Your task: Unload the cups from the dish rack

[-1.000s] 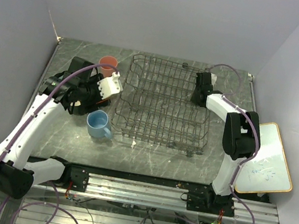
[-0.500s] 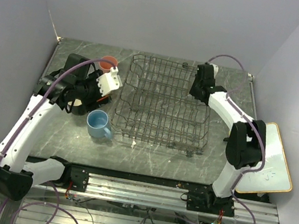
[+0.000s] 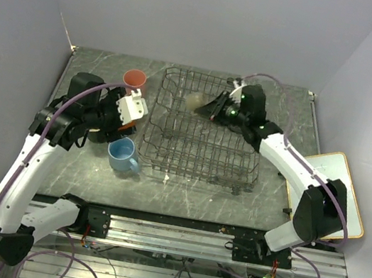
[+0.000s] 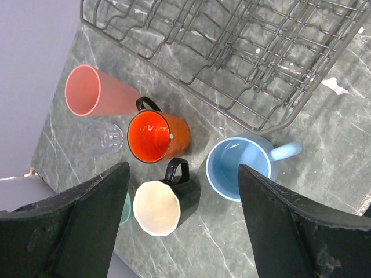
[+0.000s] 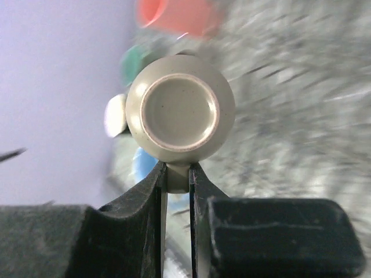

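While my right gripper (image 5: 178,174) pinches the beige cup (image 5: 181,113) above the rack (image 3: 200,138), my left gripper (image 4: 182,179) hangs spread wide.

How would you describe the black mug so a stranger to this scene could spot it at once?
Start at the grey wire dish rack and move to the table off its corner. In the left wrist view, look just below the orange mug and left of the light-blue mug. The black mug alone is dark outside and cream inside, with a round rim.
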